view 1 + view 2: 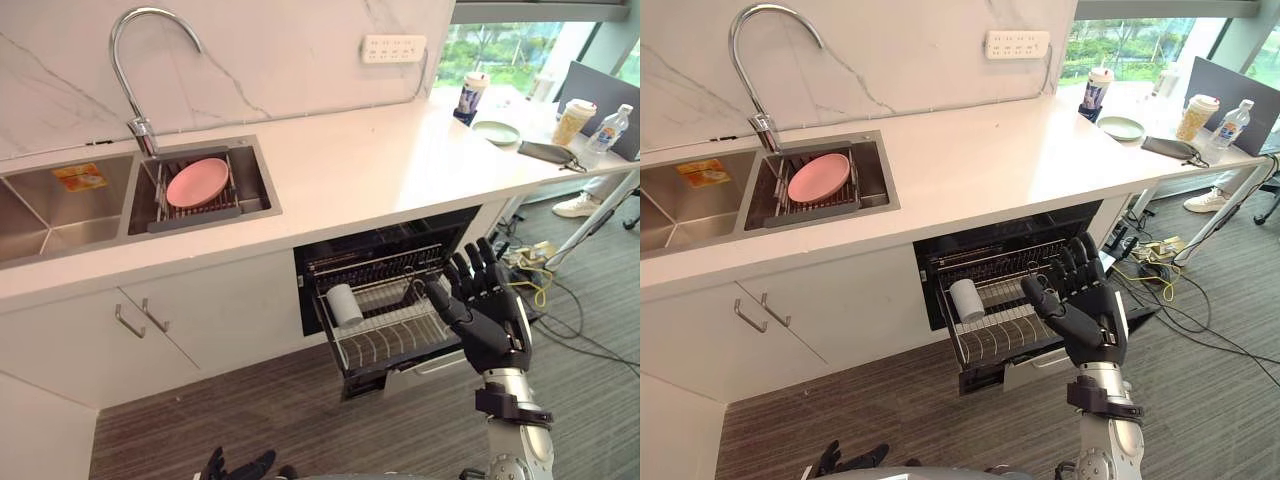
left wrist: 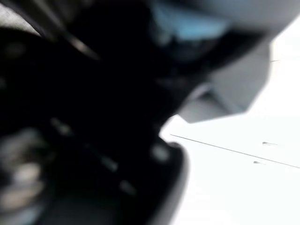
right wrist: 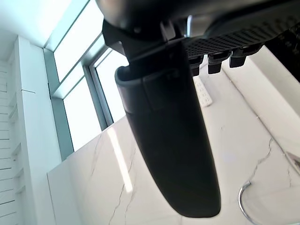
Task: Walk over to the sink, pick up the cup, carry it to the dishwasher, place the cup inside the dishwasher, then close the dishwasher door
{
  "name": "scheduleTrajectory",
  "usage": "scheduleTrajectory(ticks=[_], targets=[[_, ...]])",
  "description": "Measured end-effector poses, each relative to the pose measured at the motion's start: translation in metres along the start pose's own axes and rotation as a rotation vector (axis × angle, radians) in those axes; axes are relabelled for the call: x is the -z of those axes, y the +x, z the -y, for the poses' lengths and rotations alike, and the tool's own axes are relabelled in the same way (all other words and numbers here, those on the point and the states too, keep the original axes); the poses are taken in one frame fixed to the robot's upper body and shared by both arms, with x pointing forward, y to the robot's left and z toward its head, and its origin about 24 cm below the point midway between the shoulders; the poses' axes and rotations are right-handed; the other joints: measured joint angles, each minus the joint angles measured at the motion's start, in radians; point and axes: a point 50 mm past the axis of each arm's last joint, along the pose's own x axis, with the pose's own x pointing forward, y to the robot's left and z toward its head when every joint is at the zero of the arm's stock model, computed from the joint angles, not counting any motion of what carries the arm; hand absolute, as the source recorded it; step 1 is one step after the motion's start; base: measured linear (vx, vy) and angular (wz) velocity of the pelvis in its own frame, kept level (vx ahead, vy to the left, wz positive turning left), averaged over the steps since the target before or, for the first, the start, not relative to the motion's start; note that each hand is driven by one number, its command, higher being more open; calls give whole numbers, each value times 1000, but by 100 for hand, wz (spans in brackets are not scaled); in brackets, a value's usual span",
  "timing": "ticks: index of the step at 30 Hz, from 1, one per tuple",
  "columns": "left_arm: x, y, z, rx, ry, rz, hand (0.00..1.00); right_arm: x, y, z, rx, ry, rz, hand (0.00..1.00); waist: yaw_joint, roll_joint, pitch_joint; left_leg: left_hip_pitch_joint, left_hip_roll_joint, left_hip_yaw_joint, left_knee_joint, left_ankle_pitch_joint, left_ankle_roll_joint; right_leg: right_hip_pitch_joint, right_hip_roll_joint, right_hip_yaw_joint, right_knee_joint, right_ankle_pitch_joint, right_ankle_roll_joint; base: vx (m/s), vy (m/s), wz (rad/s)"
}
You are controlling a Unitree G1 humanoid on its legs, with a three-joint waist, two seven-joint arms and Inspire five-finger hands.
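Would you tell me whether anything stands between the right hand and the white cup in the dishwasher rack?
Nothing visible does: the white cylindrical cup lies at the wire rack's left end, the open right hand at its right end.

One white cup (image 1: 344,305). One dishwasher (image 1: 398,232), one pulled-out rack (image 1: 392,337). One pink plate (image 1: 197,182), one small green plate (image 1: 496,132). Two sink basins (image 1: 40,215) (image 1: 256,176), one tap (image 1: 135,60). Two cupboard handles (image 1: 128,322) (image 1: 155,316). On the bench (image 1: 370,170): two lidded paper cups (image 1: 470,97) (image 1: 573,121), one water bottle (image 1: 610,128), one dark pouch (image 1: 545,152). One wall socket strip (image 1: 394,48).
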Motion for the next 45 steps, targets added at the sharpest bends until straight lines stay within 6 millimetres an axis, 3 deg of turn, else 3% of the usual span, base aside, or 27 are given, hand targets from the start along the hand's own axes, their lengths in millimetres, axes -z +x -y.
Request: scheduleTrajectory(ticks=[3,5,7,8,9,10,11,12,15,17,20,21,23,24,25,26,27,28,34,38,42,45], targets=[[-5,1,5,9,-2,33,100,-8,20,-7,-89,-27,32,100,30,11,-3,-58,6,7,114,-59,7,-3,-3,-8,3,-1,-4,12,1,6],[-6,1,7,13,-6,35,100,-15,32,-11,-139,-44,56,100,24,21,-9,-83,5,13,138,-63,12,-2,-11,-37,3,1,-4,18,9,42],[-10,3,10,23,18,39,100,-22,35,-6,-134,-69,80,100,12,21,-15,-105,40,150,183,-89,50,0,-37,-116,1,0,-2,15,25,105],[-14,5,11,33,54,48,100,-28,33,4,-95,-89,93,100,7,15,-13,-131,75,254,308,-130,91,6,-67,-181,10,-6,7,44,71,142],[-13,5,13,45,103,47,100,-33,32,11,-71,-116,94,100,-3,23,-18,-124,97,311,358,-134,82,12,-96,-235,32,-20,27,50,103,145],[-12,4,14,54,127,41,100,-36,32,14,-66,-131,97,100,-11,38,-28,-118,101,318,343,-128,48,11,-105,-260,51,-30,39,50,165,129],[-8,2,18,75,165,34,100,-40,32,17,-57,-150,103,100,-25,66,-41,-116,83,309,271,-128,22,1,-110,-295,77,-42,53,42,228,128],[-10,3,19,100,246,41,100,-38,30,20,-29,-141,99,100,-29,73,-54,-77,28,284,122,-69,24,-17,-139,-327,101,-51,60,22,274,113],[-9,2,21,142,347,36,100,-31,31,16,-22,-106,82,100,-28,67,-50,-47,-24,237,-18,-1,44,-41,-175,-326,147,-57,64,-49,160,61],[-10,3,21,148,359,40,100,-25,30,15,-1,-84,69,100,-27,58,-44,-46,-37,219,-18,-3,50,-53,-198,-295,201,-62,58,-51,111,38],[-11,4,21,170,409,26,100,-16,27,13,19,-55,41,100,-39,45,-36,-29,-55,177,-17,-9,65,-116,-242,-152,398,-74,28,-4,97,37],[-12,5,22,178,424,21,100,-13,24,12,30,-49,28,100,-53,39,-35,-22,-58,144,-15,-5,77,-156,-235,-45,476,-82,-2,50,40,85],[-19,10,18,195,476,-2,100,-9,14,14,81,-38,8,100,-86,19,-30,-22,-58,56,-12,6,81,-183,-137,184,498,-134,37,43,-46,122],[-22,12,16,196,470,-26,100,-9,14,12,87,-32,10,100,-79,-14,-24,-26,-71,40,-15,13,73,-197,-112,233,452,-130,35,2,-69,84],[-25,14,13,193,471,-32,100,-9,14,10,79,-31,13,100,-76,-32,-22,-27,-83,34,-15,14,72,-197,-109,240,412,-119,23,6,-76,40],[-28,17,11,188,475,-55,100,-11,17,7,56,-37,17,100,-76,-48,-24,-23,-95,26,-17,16,70,-173,-117,245,353,-137,36,47,-77,15],[-29,18,12,191,457,-66,100,-16,20,4,38,-43,35,100,-71,-50,-24,-24,-95,28,-17,17,69,-134,-112,251,279,-142,45,52,-62,8],[-22,16,9,223,421,-100,100,-43,21,28,258,-67,161,100,-104,-44,-19,4,-40,78,-19,19,42,-78,-56,298,169,-91,50,35,-24,-5],[-20,16,8,221,398,-111,100,-43,21,28,253,-68,161,100,-104,-41,-22,6,-33,90,-19,19,41,-72,-50,302,132,-75,50,-2,-4,-5],[-9,15,-1,198,248,-166,100,-44,17,29,236,-84,177,100,-109,-35,-28,5,-24,91,-17,18,40,-38,-50,261,64,-46,55,3,-7,2],[1,13,-7,177,47,-196,100,-49,19,24,149,-143,201,100,-76,-32,-29,29,2,111,-10,15,23,4,-51,173,10,-8,60,0,-40,-16],[4,12,-8,170,-64,-187,100,-53,20,19,91,-209,233,100,-53,-28,-30,1,35,128,84,-40,-1,14,-30,185,2,-3,43,-31,-87,-24]])
